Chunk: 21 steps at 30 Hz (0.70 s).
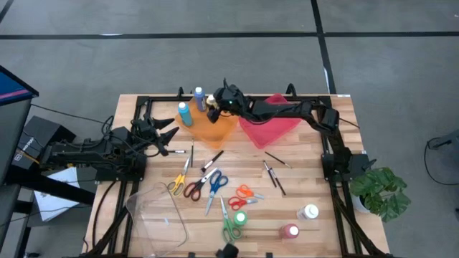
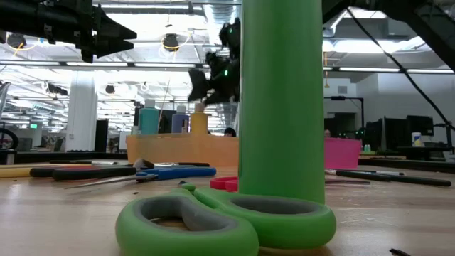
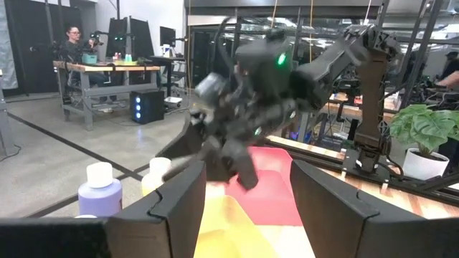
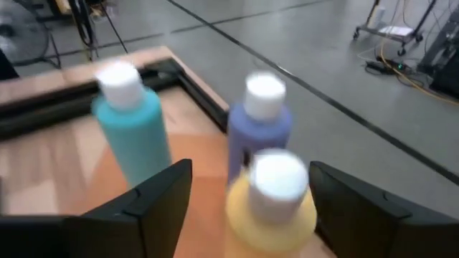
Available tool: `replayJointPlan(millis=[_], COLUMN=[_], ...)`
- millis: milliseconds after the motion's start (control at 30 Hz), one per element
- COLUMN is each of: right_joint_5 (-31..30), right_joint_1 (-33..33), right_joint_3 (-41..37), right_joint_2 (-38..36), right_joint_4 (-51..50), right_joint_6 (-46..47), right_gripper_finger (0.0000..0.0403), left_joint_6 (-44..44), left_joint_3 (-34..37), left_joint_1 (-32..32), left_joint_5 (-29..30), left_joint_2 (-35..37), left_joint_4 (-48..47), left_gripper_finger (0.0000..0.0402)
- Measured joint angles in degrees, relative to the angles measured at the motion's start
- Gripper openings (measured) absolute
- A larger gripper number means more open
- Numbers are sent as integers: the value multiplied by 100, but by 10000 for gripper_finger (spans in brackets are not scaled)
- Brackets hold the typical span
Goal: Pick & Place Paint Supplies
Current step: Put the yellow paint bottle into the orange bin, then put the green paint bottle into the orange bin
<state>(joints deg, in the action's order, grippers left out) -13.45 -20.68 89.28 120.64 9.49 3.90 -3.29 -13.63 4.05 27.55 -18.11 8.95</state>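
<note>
The right gripper [image 1: 213, 102], in the upper middle of the high view over the orange tray [image 1: 215, 130], has its fingers open just above and short of the yellow bottle [image 4: 272, 208], which stands beyond their tips beside the purple bottle [image 4: 259, 122] and near the teal bottle [image 4: 133, 125]. If the arm moves in askew, a finger could clip the yellow bottle and topple it into its neighbours. The left gripper [image 1: 166, 136] waits open at centre left, while scissors [image 1: 213, 184] and brushes [image 1: 273, 176] lie unpicked lower down.
</note>
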Motion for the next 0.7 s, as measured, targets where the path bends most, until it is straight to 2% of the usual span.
replayJointPlan(millis=[133,333,433,600,700], right_joint_5=[13,9,6,-13,4], right_joint_1=[52,347,605,1253,1943], right_joint_3=[79,203,201,126,-277], right_joint_2=[-489,-2042,-2773,-3539,-3743], right_joint_4=[-714,-3010,-4049,-5709,-5959], right_joint_6=[-104,-252,137,756,1039], right_gripper_finger=[279,279,280,280,280], left_joint_6=[0,0,0,0,0], left_joint_3=[0,0,0,0,0], left_joint_1=[-2,-2,-2,-2,-2], left_joint_5=[2,0,0,0,0], left_joint_2=[0,0,0,0,0], left_joint_4=[-29,-42,-42,-42,-42], left_gripper_finger=[200,200,200,200,200])
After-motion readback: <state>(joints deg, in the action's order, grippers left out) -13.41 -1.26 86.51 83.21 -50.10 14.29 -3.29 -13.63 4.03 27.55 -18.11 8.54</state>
